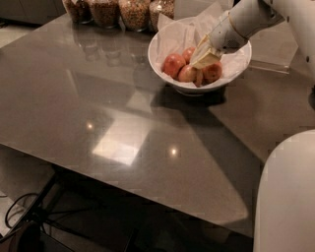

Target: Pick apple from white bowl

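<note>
The white bowl point(167, 37), lined with crumpled white paper, stands on the dark table at the back right. Several reddish apples lie in it: one at the left point(173, 64), one in front point(187, 74), one at the right point(213, 72) and one partly hidden behind point(189, 52). My gripper point(204, 56), cream-coloured on the end of the white arm, reaches down into the bowl from the upper right. It sits among the apples, between the front one and the right one. I cannot see whether it holds an apple.
Several glass jars of grains point(133, 12) stand along the table's back edge, just left of the bowl. The grey table point(123, 123) runs toward me, its front edge crossing the lower view. My white body point(288, 197) fills the lower right. Cables lie on the floor at lower left.
</note>
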{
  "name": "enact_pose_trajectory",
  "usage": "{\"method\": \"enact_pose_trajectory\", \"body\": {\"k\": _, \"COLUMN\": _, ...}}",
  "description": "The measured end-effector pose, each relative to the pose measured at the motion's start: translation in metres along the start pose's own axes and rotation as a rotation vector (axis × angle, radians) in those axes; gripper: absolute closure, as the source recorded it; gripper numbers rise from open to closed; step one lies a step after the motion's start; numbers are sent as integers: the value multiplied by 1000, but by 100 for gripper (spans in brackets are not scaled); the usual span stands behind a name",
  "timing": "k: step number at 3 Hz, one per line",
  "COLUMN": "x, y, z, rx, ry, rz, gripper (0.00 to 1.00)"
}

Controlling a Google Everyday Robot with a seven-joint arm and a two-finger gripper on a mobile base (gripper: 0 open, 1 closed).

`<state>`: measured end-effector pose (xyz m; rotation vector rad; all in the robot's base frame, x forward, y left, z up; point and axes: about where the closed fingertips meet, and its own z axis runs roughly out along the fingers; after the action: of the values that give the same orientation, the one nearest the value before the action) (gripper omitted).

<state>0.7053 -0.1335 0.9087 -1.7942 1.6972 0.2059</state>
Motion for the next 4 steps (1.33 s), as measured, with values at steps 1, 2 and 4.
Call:
{"method": "enact_pose_trajectory", "body": {"k": 1, "x": 0, "y": 0, "z": 0, "rx": 0, "ry": 0, "rz": 0, "gripper": 58}}
{"method": "enact_pose_trajectory", "body": {"k": 2, "x": 0, "y": 0, "z": 0, "rx": 0, "ry": 0, "rz": 0, "gripper": 35}}
{"method": "enact_pose_trajectory", "body": {"k": 4, "x": 0, "y": 0, "z": 1, "rx": -1, "ry": 0, "rz": 0, "gripper": 0}}
